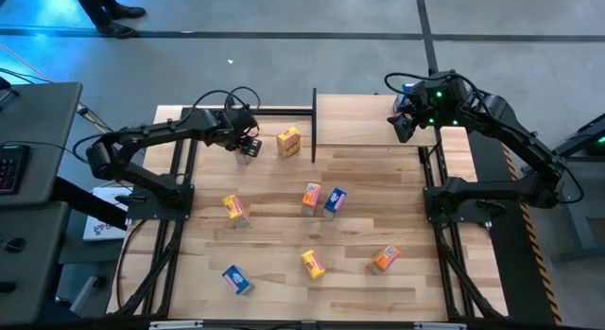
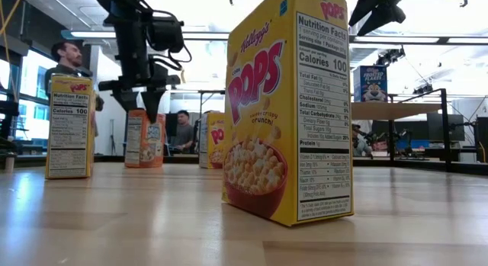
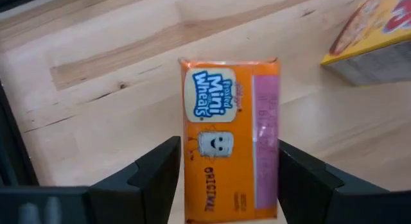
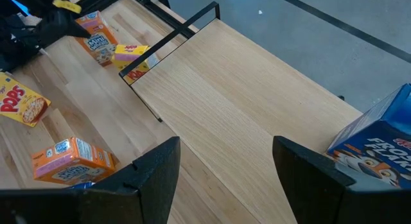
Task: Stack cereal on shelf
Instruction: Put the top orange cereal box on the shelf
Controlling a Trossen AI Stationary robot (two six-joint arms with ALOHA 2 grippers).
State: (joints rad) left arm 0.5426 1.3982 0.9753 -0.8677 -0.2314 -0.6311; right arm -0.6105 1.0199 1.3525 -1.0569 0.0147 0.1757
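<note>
The left gripper (image 3: 221, 176) straddles an orange cereal box (image 3: 230, 137) on the table just left of the shelf (image 1: 364, 122), fingers not yet clamped, so an off-centre squeeze could tip it; the right gripper (image 4: 221, 169) hangs open above the shelf.

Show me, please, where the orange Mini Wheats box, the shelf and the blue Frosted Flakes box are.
orange Mini Wheats box (image 3: 228, 147), left wrist view, printed front.
shelf (image 4: 257, 121), right wrist view, bare board middle.
blue Frosted Flakes box (image 4: 379, 144), right wrist view, printed front.
</note>
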